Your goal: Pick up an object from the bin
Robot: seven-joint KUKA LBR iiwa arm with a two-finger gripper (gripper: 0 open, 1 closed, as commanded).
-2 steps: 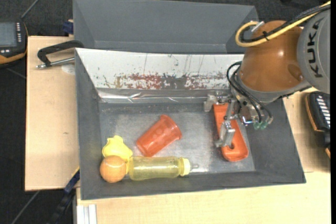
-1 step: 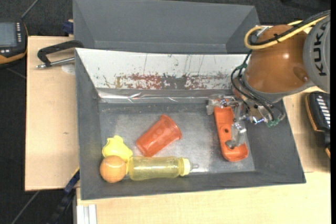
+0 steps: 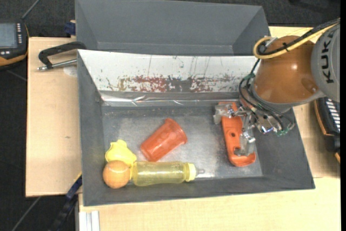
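An orange plastic piece [image 3: 232, 140] with a hooked lower end at the right side of the bin is the body of my gripper. My gripper [image 3: 247, 130] is under the orange wrist cover, touching no object. An orange-red tumbler [image 3: 164, 140] lies on its side in the middle of the floor, well to the left of the gripper.
A clear yellow baby bottle [image 3: 160, 173] lies along the front wall. A round orange ball lies at its left end, and a yellow piece [image 3: 120, 152] sits just above the ball. The bin's right wall slopes up close beside the gripper.
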